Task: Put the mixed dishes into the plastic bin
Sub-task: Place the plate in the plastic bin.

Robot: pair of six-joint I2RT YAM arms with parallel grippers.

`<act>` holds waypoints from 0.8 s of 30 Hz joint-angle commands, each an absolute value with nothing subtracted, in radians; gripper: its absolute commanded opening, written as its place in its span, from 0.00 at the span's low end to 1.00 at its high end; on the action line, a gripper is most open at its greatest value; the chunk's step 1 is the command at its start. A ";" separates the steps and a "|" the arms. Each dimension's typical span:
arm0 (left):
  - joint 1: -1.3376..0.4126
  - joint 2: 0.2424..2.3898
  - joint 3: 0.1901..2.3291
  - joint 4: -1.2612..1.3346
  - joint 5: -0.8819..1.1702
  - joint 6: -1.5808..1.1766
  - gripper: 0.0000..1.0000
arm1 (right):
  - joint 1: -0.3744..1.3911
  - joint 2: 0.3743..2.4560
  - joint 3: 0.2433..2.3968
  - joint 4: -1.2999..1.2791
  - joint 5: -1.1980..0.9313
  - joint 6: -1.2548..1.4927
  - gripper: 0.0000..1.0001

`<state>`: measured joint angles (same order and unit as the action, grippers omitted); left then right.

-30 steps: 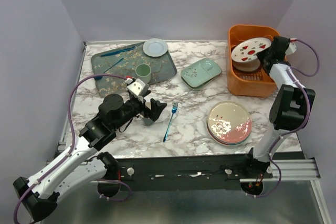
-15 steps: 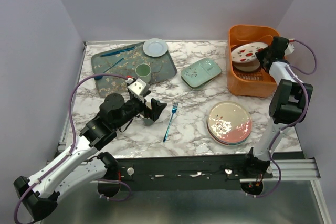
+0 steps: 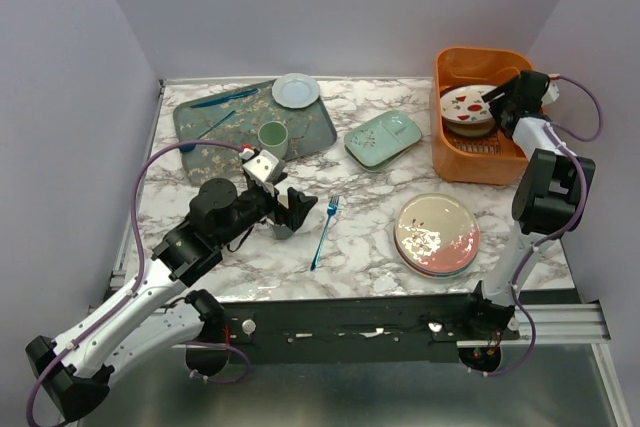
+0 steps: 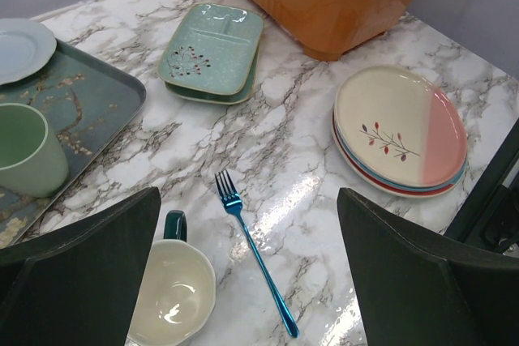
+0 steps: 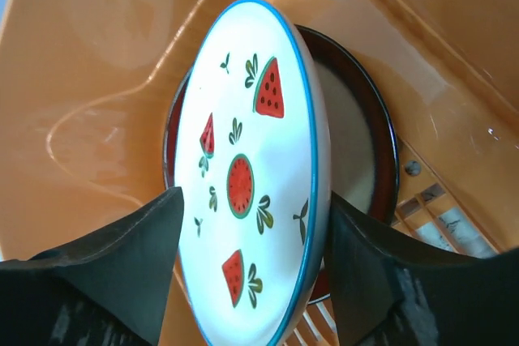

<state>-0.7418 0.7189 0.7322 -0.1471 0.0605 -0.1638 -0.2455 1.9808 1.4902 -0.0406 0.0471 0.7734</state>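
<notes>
**White watermelon plate laid in the orange bin; both grippers open**

The round white plate with red watermelon marks and a blue rim is seen inside the deep bright-orange plastic bin, tilted and propped on a dark-rimmed tan bowl. The right gripper is held at the plate's edge with its jaws spread; its black fingers are set on either side of the rim, and no grasp is shown.

The left gripper is held wide open and empty above a dark mug with a cream inside on the white marble table. A thin blue metal fork lies just beside the mug.

On the table are a pale-green rectangular divided dish and a stack of round plates topped by a cream-and-pink one, near the bin.
</notes>
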 commanded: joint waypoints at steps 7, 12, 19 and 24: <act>-0.746 0.706 0.721 -0.147 0.060 -0.150 0.99 | -0.250 2.048 1.592 -0.144 0.034 0.698 0.85; -0.746 0.707 0.721 -0.146 0.058 -0.150 0.99 | -0.250 2.089 1.632 -0.187 0.035 0.677 0.89; -0.746 0.710 0.721 -0.147 0.057 -0.147 0.99 | -0.249 2.134 1.684 -0.247 0.052 0.652 0.95; -0.746 0.716 0.723 -0.146 0.060 -0.147 0.99 | -0.250 2.134 1.720 -0.290 0.083 0.635 1.00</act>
<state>-0.7418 0.7181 0.7319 -0.1482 0.0608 -0.1627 -0.2501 2.1265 1.6581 -0.2424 0.0406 0.6682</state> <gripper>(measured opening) 0.985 0.988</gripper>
